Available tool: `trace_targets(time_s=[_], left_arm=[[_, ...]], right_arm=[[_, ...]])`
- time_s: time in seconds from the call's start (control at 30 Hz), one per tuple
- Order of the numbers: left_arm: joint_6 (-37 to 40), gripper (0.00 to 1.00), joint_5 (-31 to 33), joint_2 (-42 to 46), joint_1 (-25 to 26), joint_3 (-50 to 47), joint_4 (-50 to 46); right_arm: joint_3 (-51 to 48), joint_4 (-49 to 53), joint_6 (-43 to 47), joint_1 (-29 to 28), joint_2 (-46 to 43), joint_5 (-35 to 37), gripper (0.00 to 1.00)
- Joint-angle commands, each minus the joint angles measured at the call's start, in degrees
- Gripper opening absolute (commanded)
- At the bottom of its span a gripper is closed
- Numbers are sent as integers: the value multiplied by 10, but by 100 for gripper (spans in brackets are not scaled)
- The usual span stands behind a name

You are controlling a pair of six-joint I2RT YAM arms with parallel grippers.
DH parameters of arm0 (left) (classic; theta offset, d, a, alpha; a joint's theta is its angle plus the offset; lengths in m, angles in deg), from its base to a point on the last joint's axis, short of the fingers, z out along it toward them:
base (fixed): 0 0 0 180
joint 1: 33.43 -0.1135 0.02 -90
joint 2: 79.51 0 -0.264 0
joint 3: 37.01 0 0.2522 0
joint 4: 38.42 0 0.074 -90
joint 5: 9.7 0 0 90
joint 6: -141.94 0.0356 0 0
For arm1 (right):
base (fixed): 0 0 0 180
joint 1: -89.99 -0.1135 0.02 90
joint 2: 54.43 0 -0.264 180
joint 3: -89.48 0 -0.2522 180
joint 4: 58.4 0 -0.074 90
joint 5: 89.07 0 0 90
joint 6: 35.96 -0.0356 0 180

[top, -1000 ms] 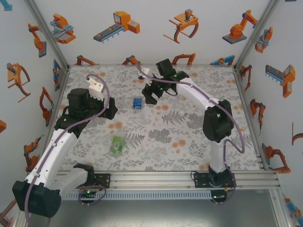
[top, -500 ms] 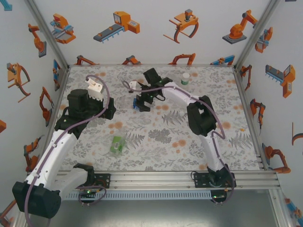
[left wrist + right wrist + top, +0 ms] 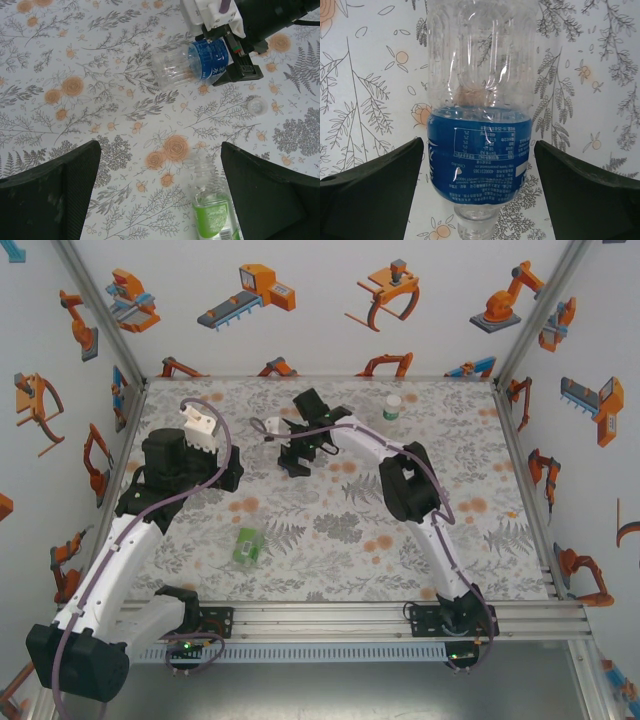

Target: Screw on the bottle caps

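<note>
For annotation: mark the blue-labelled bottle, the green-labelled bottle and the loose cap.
Blue-labelled clear plastic bottle (image 3: 477, 165): right wrist view, blue label.
Green-labelled clear plastic bottle (image 3: 216, 217): left wrist view, green label.
Small pale round plastic cap (image 3: 257, 105): left wrist view, its centre.

On the table (image 3: 480, 540) you find the first bottle (image 3: 479, 90) lying on its side between the fingers of the right gripper (image 3: 293, 460). It is toward the far side and just left of centre, with its neck toward that wrist. The second bottle (image 3: 246, 546) lies nearer the bases, left of centre, its neck end toward the left gripper (image 3: 160, 150). A loose cap (image 3: 257, 105) rests on the table between the two lying bottles, touching neither. The third bottle (image 3: 392, 407) stands upright near the far edge, to the right of the right gripper and well apart from the other two.
</note>
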Motion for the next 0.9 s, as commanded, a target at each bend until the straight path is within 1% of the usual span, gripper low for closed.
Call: trace_targets(time_s=[0.0, 0.2, 0.33, 0.53, 0.67, 0.8, 0.87], left_arm=[[6, 97, -19, -1, -4, -5, 5], [7, 97, -17, -1, -4, -4, 6], [7, 97, -16, 3, -3, -5, 5], [5, 97, -27, 6, -3, -7, 6], [5, 97, -42, 8, -3, -9, 6], [14, 97, -94, 8, -2, -6, -2], [23, 99, -144, 6, -1, -4, -2]], right_arm=[[22, 19, 16, -8, 11, -7, 76], [8, 22, 16, -11, -1, -1, 57], [-53, -12, 14, -14, -52, 12, 52], [-196, -77, 18, -20, -172, 35, 51], [-282, -81, 45, -30, -260, 68, 50], [-364, -72, 86, -50, -352, 112, 49], [-394, -59, 110, -63, -393, 139, 49]])
